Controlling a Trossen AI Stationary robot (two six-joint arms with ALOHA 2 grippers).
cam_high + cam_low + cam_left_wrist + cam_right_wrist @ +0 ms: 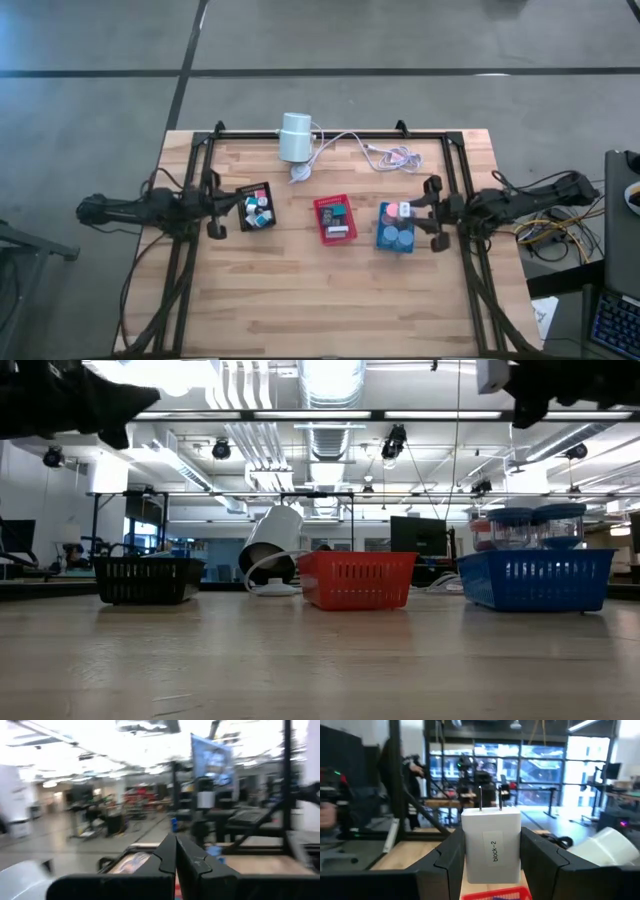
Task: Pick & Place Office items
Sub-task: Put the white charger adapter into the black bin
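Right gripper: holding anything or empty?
Holding. In the right wrist view the right gripper has its jaws closed on a white plug block labelled "block-2", prongs pointing up, with a finger against each side.

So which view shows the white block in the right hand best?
The right wrist view: the white block, labelled block-2 with two prongs, sits clamped between the right hand's fingers. The high view shows only a small pale speck at that hand, above the blue tray. The low and left wrist views don't show it clearly.
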